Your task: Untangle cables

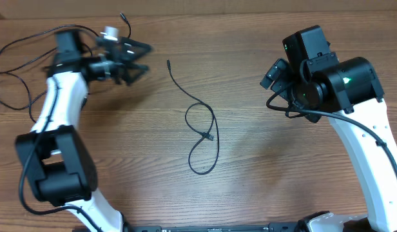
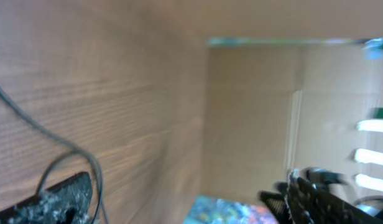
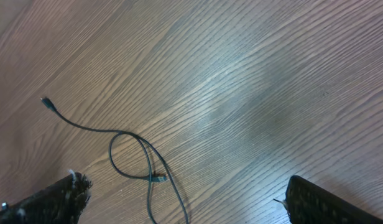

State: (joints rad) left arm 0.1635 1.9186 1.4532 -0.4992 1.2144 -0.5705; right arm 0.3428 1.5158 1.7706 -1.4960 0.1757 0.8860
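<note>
Lying looped, the middle cable (image 1: 208, 135) rests clear of both (wide-open) jaws.

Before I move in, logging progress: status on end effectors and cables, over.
Left end effector open. Right end effector open, empty. One cable looped at centre, another trailing far left. Nothing blocking.

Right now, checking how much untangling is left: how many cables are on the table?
2. The looped cable lies mid-table; the loose cable trails at the far-left edge behind the left arm, possibly hiding another.
</note>
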